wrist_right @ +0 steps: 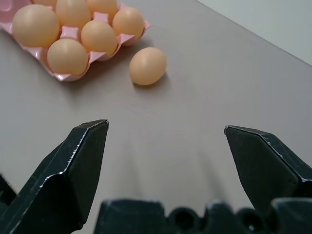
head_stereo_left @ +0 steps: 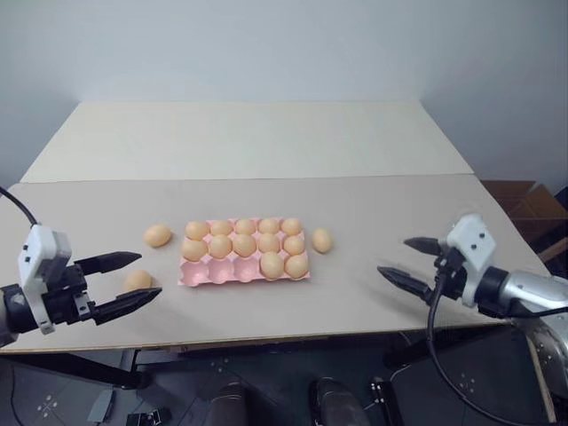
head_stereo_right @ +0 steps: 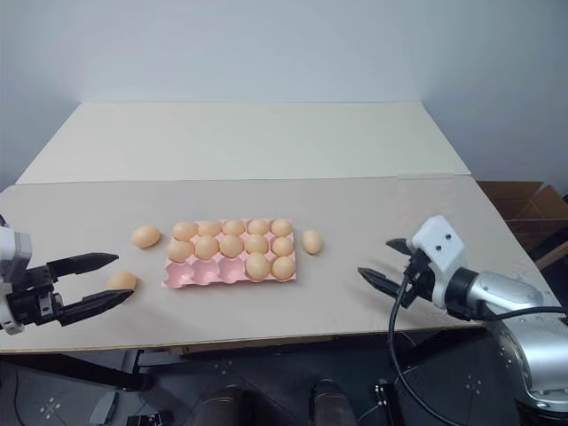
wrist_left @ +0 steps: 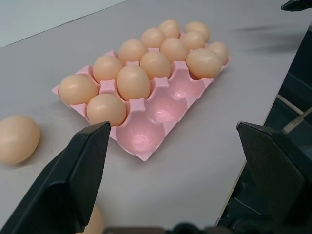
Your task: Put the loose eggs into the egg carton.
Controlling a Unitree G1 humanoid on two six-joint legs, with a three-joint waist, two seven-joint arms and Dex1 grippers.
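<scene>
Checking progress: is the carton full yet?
No, the egg carton has three empty cups in its near row, and three loose eggs lie on the table beside it.

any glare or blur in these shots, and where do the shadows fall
Left wrist view: soft glare spots in the carton's empty cups, and the near black fingers look blurred. Right wrist view: the loose egg casts a faint shadow on the table. Head views: even, soft light, no hard shadows.

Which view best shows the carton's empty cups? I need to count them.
The left wrist view: the carton is close, with three empty cups in its near row plainly seen. The eye views show them small; the right wrist view catches just a filled corner.
</scene>
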